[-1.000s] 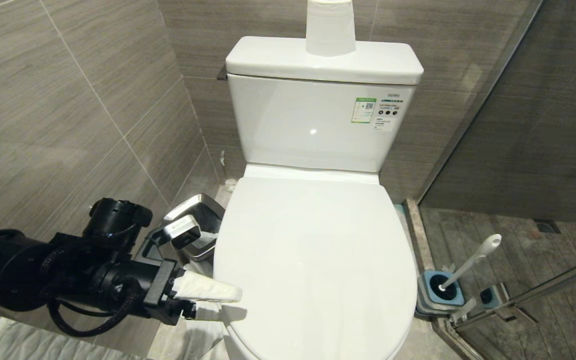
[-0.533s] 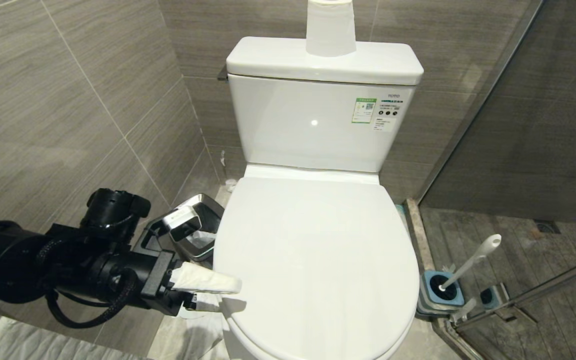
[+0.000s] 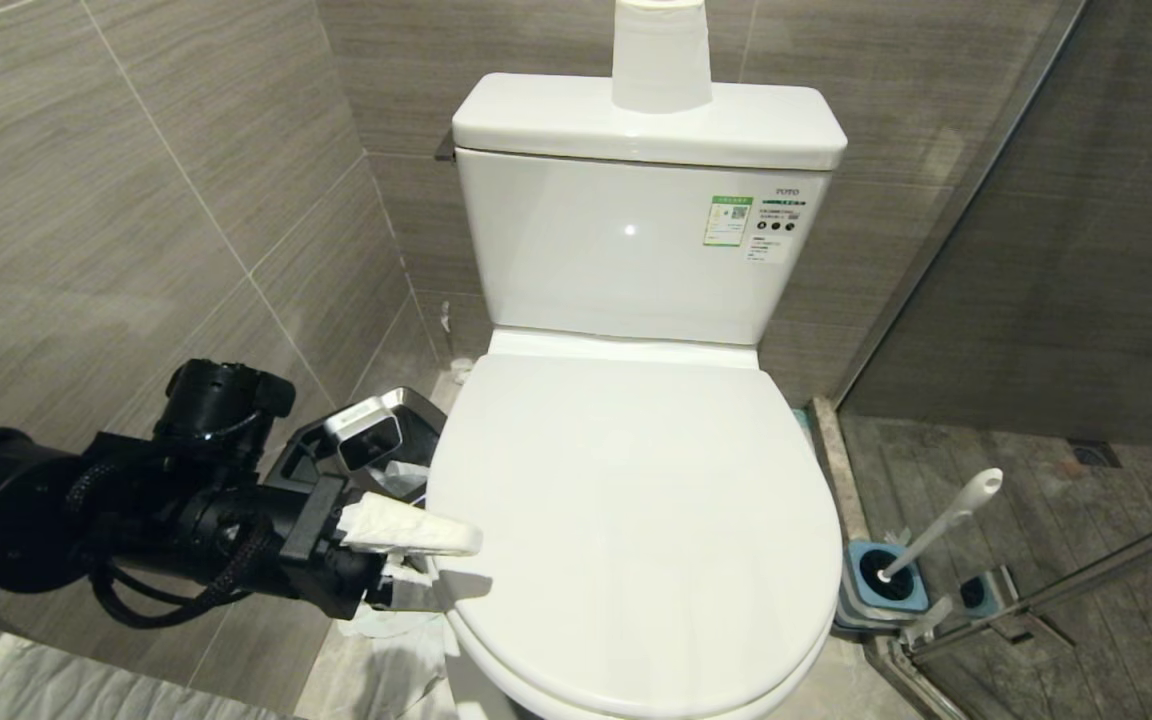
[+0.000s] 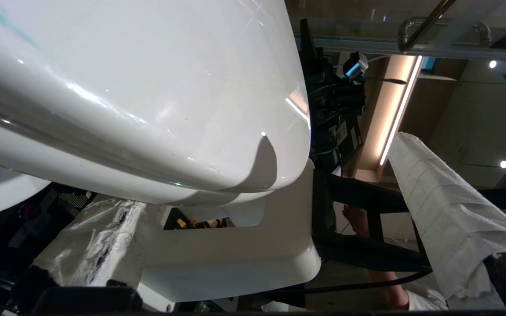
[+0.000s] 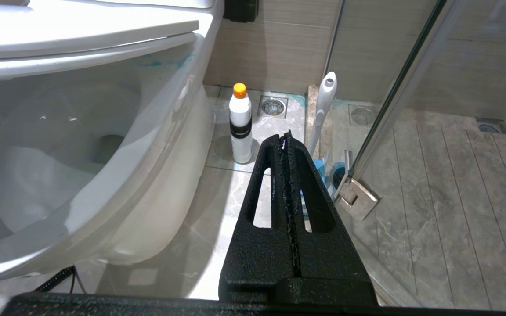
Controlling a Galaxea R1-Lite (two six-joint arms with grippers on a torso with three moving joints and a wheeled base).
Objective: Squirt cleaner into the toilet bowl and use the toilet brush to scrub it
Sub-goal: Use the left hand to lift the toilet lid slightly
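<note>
Left gripper (image 3: 421, 560), lower left of the head view, has risen slightly at the lid (image 3: 626, 520) edge, jaws wide, tissue-wrapped fingers straddling it, likely to lift. Right gripper (image 5: 286, 145) parked, clenched. Brush (image 3: 936, 525) in its holder (image 3: 876, 590), lower right.

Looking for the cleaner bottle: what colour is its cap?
Orange, on the white bottle; right wrist view.

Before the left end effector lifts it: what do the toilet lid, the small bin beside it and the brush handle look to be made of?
White oval toilet lid: probably smooth glossy plastic, thin-edged with soft highlights. Small square bin: brushed steel, mirror-like silver rim. Long white toilet brush handle: likely moulded plastic, with a matte sheen.
</note>
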